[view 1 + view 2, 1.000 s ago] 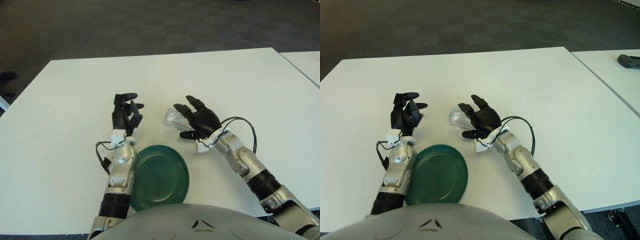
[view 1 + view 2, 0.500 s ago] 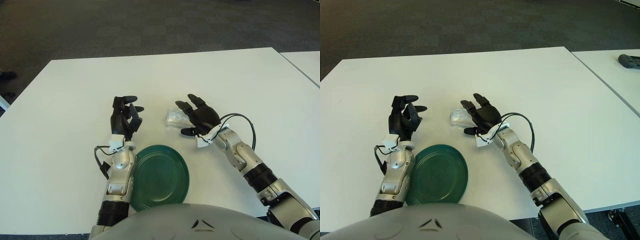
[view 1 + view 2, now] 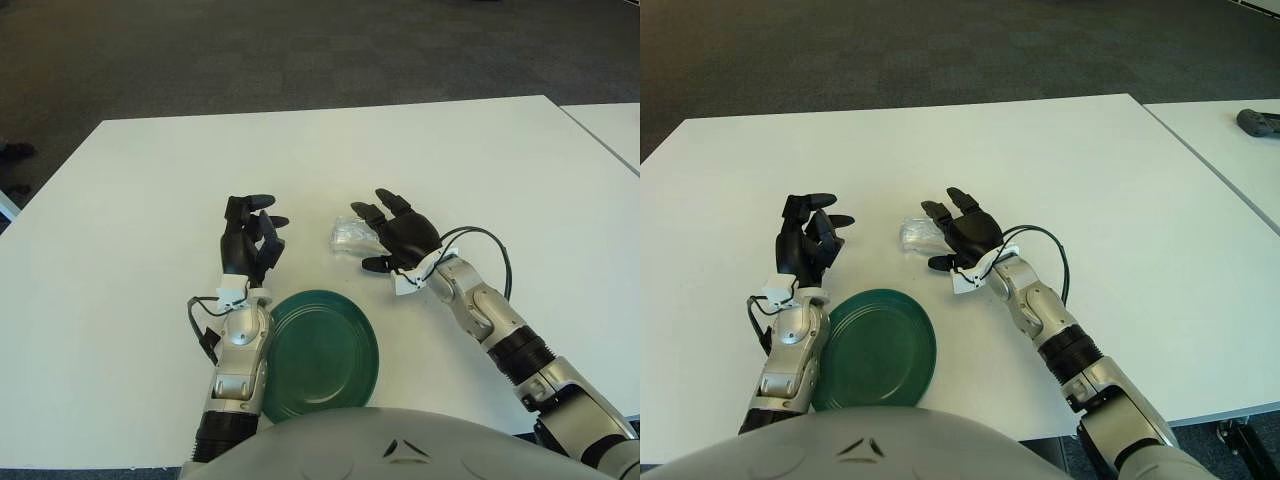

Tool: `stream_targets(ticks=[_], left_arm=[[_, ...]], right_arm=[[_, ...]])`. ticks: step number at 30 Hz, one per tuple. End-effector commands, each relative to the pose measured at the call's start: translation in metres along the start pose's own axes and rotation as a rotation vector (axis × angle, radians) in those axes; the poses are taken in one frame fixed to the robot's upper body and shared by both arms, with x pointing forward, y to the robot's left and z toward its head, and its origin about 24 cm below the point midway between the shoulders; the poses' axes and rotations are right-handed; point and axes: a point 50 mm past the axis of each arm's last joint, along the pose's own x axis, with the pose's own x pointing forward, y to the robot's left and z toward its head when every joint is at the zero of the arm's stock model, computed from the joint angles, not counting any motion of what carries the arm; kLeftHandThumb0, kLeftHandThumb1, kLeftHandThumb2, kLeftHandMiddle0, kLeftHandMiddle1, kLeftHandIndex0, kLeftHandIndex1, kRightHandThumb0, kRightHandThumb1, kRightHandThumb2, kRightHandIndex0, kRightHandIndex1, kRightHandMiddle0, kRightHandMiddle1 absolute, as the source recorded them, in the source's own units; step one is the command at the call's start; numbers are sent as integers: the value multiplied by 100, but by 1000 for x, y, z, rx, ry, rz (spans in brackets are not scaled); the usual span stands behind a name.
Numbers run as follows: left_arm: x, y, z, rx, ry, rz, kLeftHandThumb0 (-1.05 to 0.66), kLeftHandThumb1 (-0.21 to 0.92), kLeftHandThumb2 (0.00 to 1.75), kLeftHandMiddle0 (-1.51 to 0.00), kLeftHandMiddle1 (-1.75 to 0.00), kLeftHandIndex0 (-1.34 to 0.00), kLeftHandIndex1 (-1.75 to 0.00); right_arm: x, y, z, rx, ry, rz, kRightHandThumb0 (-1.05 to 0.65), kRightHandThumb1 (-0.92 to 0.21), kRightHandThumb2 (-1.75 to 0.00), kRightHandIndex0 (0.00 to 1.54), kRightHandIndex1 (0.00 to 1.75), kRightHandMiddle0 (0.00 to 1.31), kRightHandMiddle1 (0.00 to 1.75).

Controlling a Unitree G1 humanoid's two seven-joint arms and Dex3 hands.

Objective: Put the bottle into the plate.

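None of the task is done yet: grasp, carry and set-down all remain.
Table [image 3: 120, 250]: white, bears everything.
Plate [image 3: 320, 355]: green, near edge, holds nothing.
Right hand [image 3: 400, 236]: fingers spread, cupped against the bottle, not closed.
Left hand [image 3: 248, 238]: raised left of plate, fingers loosely curled, holding nothing.
Bottle [image 3: 350, 236]: clear, lying flat, far of the plate.

The bottle [image 3: 350, 236] lies behind the plate [image 3: 320, 355], seemingly touching the right hand [image 3: 400, 236].
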Motion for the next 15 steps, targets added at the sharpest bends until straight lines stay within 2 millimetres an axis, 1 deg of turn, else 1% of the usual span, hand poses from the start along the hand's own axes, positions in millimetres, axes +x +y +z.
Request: stream_targets(ticks=[1, 15], left_arm=[[-2, -6, 2, -40, -4, 23, -77, 92, 80, -63, -145, -39, -153], [-2, -10, 3, -68, -8, 24, -78, 92, 74, -62, -143, -39, -150]], right_arm=[[-2, 6, -5, 3, 16, 33, -105, -92, -77, 17, 1, 0, 34], [-4, 6, -7, 24, 27, 21, -105, -92, -76, 19, 1, 0, 39]])
